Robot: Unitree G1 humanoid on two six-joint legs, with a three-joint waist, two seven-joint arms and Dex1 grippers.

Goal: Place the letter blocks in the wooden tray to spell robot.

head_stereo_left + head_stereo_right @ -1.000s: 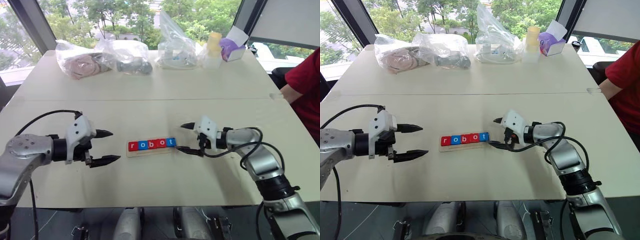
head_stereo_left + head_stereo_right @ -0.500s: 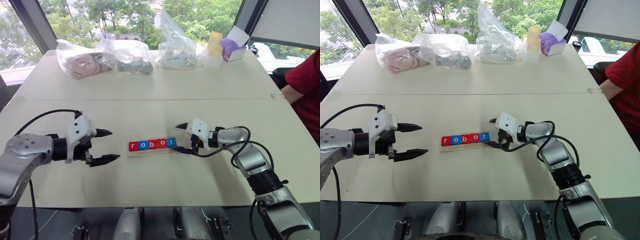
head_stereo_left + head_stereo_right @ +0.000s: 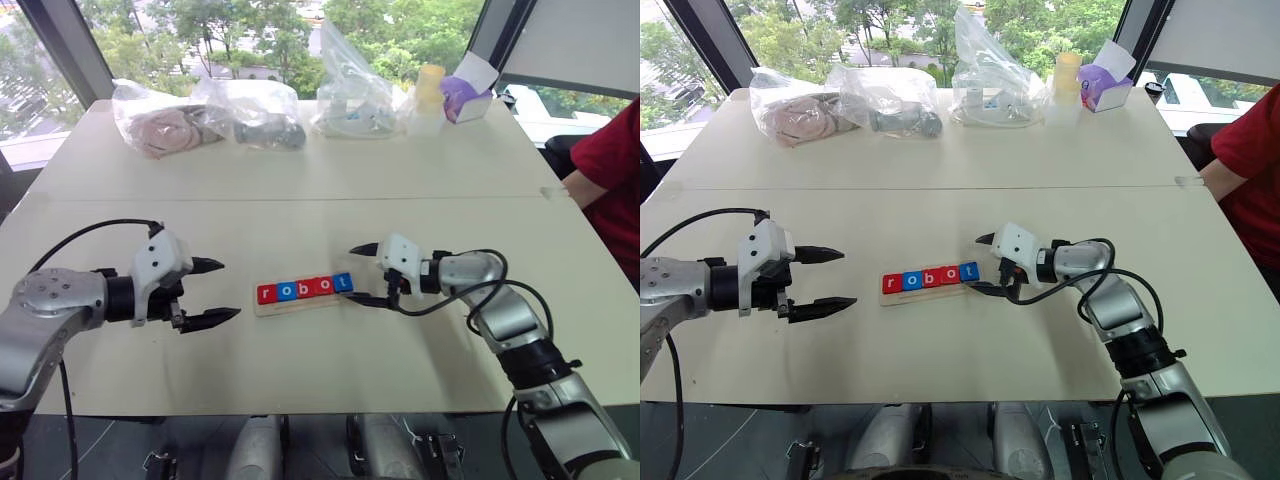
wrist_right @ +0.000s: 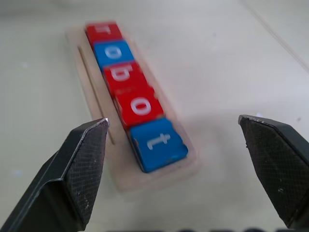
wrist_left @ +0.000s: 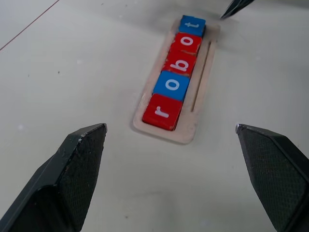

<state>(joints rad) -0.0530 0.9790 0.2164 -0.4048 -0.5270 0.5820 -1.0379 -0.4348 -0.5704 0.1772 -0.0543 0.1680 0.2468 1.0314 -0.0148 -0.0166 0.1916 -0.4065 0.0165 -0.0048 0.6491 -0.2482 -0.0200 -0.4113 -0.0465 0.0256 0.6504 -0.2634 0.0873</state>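
The letter blocks (image 3: 304,288) lie in a row in the wooden tray (image 3: 300,301) at the table's middle, reading r, o, b, o, t: red, blue, red, red, blue. The same row of blocks (image 5: 175,76) in the tray (image 5: 200,72) shows in the left wrist view, and the right wrist view looks at the blue t block (image 4: 157,141) from the tray's (image 4: 91,87) other end. My left gripper (image 3: 213,293) hangs open to the left of the tray, holding nothing. My right gripper (image 3: 356,274) stands open just off the tray's right end, near the t, with nothing between its fingers.
Along the table's far edge lie clear plastic bags (image 3: 205,113) of items, a pale bottle (image 3: 427,95) and a purple and white box (image 3: 463,97). A person's red sleeve (image 3: 608,160) shows at the right edge. A seam (image 3: 300,199) crosses the table beyond the tray.
My right gripper moved in toward the tray's right end. The left gripper has stayed put, but the tray and blocks have turned slightly.
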